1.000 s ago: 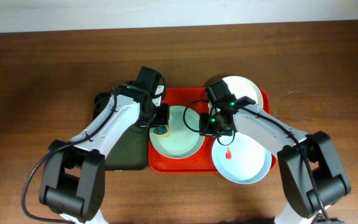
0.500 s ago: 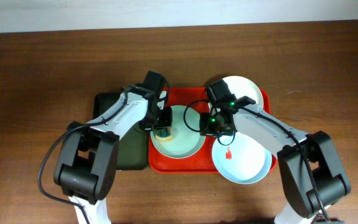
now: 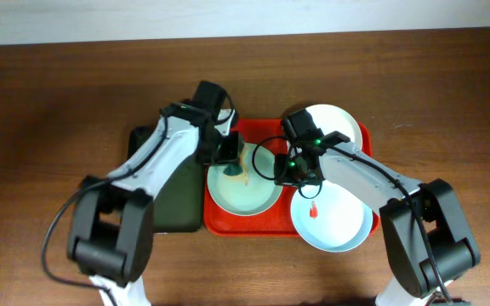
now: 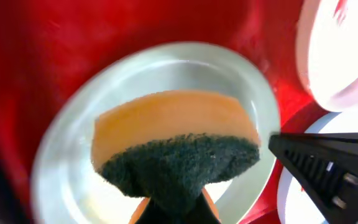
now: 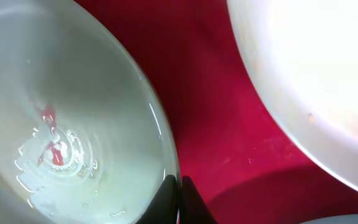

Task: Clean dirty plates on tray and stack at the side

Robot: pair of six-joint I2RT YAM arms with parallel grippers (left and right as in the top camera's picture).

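Nearest the robot, a pale plate [image 3: 340, 225] with a red mark at its centre is seen overlapping the near rim of the red tray [image 3: 228, 223]. The tray is set on the desk [image 3: 58, 102], with a dark green tray [image 3: 173, 208] just beside it on the left. Both arms are stretched forward from the near edge and bent inward over the red tray.

The right gripper [image 3: 289, 174] is closed on the right rim of a mint-green plate [image 3: 249, 197] lying in the tray's left half. Wet streaks and a red smear [image 5: 50, 134] are seen in its bowl.

The left gripper [image 3: 226, 155] is pointed down over the far left part of the same plate. It is clamped on an orange sponge [image 4: 176, 140], with the dark scouring layer pinched between the fingers. Whether the sponge is pressed onto the plate cannot be told.

Farthest away, a white plate [image 3: 340, 123] is seen in the tray's far right corner.
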